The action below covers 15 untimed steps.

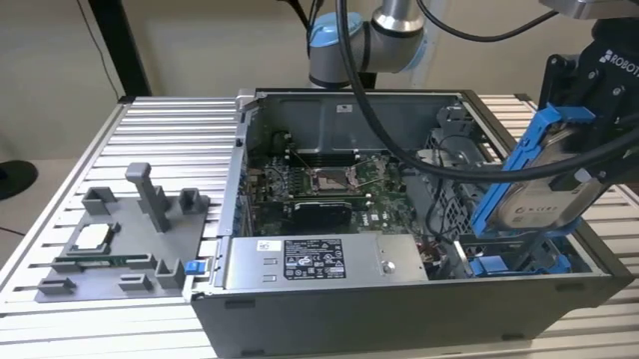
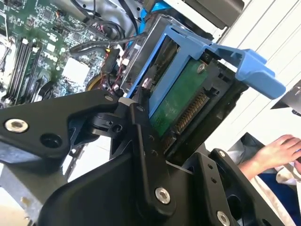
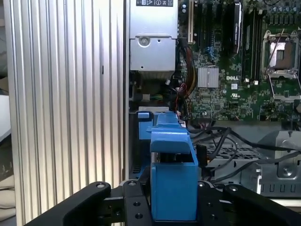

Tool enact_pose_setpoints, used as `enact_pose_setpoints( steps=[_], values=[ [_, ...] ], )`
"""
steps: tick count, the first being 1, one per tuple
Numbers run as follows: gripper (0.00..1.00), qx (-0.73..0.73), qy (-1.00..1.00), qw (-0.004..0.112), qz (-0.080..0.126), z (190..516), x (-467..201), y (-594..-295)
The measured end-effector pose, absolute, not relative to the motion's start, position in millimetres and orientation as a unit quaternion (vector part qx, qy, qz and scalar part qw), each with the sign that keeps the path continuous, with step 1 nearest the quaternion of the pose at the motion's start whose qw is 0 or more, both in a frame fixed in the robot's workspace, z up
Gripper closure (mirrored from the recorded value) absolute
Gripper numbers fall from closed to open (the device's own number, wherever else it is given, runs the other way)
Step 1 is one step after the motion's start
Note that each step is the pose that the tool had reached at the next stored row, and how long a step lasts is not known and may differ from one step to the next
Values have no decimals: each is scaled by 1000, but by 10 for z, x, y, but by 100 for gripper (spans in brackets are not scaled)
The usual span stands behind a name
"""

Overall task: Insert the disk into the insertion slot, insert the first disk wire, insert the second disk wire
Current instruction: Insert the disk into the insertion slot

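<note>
The black tool (image 1: 584, 112) grips the silver-grey disk in its blue plastic carrier (image 1: 534, 187), tilted; the grey sheet-metal insertion slot (image 1: 504, 263) (blue-tabbed mouth) lies below the tool. Lowered crooked, it could jam or snag the black cables (image 3: 221, 141).

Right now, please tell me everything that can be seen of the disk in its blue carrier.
The disk is a flat silver-grey drive with a white label, clipped in a blue plastic carrier. The second wrist view shows its green circuit board with a connector row. The gripper clamps its upper part and holds it steeply tilted above the computer case, at the exterior view's right. Its lower end hangs just over the insertion slot, not yet seated.
</note>
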State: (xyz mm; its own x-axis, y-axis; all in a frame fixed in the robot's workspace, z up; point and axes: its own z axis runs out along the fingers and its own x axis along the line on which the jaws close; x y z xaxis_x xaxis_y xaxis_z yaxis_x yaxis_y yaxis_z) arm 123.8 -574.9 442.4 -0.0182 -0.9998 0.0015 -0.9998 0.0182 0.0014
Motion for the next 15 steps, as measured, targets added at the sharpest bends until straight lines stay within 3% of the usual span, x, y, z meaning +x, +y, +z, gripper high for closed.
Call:
enact_pose_setpoints(
  steps=[15],
  values=[
    [100, 701, -714, -1, -2, 4220, 1267, -5757]
  ],
)
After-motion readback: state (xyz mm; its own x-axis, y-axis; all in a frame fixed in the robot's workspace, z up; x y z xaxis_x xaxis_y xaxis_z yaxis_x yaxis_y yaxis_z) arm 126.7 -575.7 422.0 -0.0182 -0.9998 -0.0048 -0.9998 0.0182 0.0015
